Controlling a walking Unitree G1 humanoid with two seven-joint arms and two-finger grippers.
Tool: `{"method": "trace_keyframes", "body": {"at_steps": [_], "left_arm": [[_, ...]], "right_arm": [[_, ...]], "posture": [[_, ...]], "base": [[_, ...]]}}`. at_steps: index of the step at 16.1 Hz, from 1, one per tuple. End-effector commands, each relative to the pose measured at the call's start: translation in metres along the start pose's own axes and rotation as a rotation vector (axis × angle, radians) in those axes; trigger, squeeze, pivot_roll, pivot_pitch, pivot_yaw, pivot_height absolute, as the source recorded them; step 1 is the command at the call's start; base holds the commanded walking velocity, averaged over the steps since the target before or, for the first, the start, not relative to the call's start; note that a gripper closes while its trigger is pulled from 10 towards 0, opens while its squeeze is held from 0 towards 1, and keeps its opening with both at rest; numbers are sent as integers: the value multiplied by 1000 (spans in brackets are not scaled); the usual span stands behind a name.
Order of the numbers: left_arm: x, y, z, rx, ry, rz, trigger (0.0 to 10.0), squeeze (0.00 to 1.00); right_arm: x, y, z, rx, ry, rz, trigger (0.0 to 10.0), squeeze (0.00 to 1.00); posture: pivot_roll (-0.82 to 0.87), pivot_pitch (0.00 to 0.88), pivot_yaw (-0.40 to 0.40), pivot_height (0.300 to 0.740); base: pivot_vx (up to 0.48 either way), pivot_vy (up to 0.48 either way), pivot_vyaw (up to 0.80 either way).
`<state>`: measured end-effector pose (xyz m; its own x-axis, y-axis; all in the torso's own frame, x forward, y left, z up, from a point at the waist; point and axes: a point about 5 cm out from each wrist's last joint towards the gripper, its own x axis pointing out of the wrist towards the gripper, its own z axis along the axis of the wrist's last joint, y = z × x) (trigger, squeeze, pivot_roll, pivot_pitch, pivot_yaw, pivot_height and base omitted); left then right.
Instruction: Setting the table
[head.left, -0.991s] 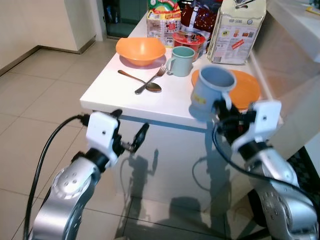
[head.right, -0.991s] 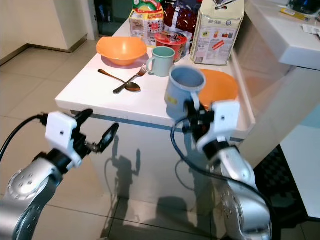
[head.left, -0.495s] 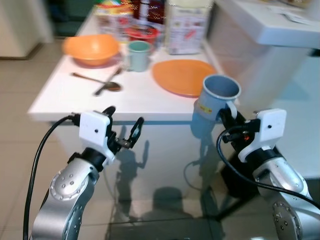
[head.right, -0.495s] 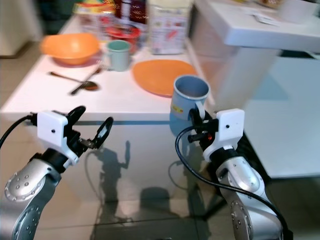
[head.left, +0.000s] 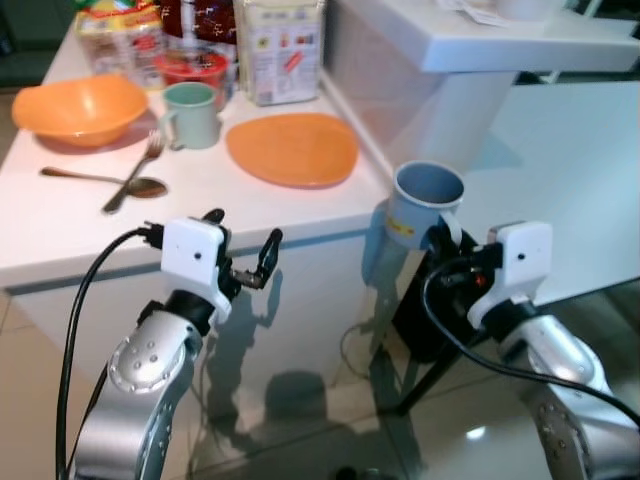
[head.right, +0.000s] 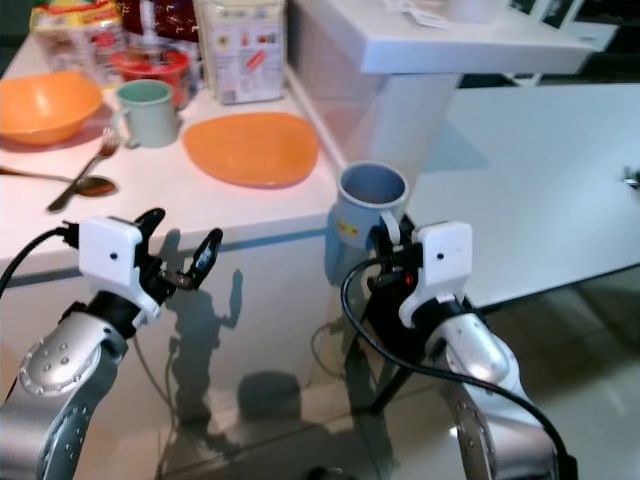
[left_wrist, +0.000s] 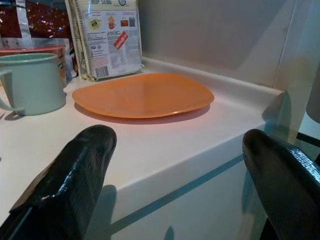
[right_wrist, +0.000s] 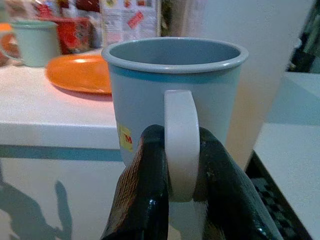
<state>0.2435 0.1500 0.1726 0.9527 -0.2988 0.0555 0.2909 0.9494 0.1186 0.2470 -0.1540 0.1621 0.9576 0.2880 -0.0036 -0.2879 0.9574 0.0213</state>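
Right gripper (head.left: 447, 243) is clamped on the handle of the blue mug (head.left: 421, 203), one black finger on either side of the loop. The mug is upright, mouth up, held in the air off the white table's (head.left: 60, 225) right front corner, beyond its edge and touching nothing else.

Left gripper (head.left: 243, 240) hangs in front of the table's front edge, fingers spread apart, nothing between them.

On the table: orange plate (head.left: 292, 147) near the right edge; green mug (head.left: 192, 114) beside it toward the back; orange bowl (head.left: 76, 105) at the left; fork (head.left: 135, 172) and spoon (head.left: 105, 181) crossed before the bowl; food packets (head.left: 282, 45) along the back edge.
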Motion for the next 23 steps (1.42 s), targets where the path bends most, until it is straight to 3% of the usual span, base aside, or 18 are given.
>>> {"method": "trace_keyframes", "body": {"at_steps": [1,11,16,18,20,23], "left_arm": [[2,2,1,12,0,16,10000,0],[8,11,3,50,-1,44,10000,0],[13,11,1,56,2,47,10000,0],[16,11,2,57,0,50,10000,0],[15,9,2,58,-2,47,10000,0],[20,12,1,61,-4,47,10000,0]], "right_arm": [[4,-1,6,-3,-21,-6,10000,0],[8,0,6,-15,-29,-7,10000,0],[10,-6,3,-45,-20,-71,10000,0],[10,-13,1,-86,-9,-111,10000,0],[11,-18,1,-55,-14,-151,10000,0],[12,-17,1,-104,-12,-162,10000,0]], "posture": [[109,0,-64,740],[99,0,-57,740],[95,0,-49,740],[88,0,-45,740],[90,0,-43,740],[85,0,-40,740]], "base": [[0,-450,0],[0,-449,0],[0,-448,0],[0,-446,800],[0,-450,800],[0,-450,267]]}}
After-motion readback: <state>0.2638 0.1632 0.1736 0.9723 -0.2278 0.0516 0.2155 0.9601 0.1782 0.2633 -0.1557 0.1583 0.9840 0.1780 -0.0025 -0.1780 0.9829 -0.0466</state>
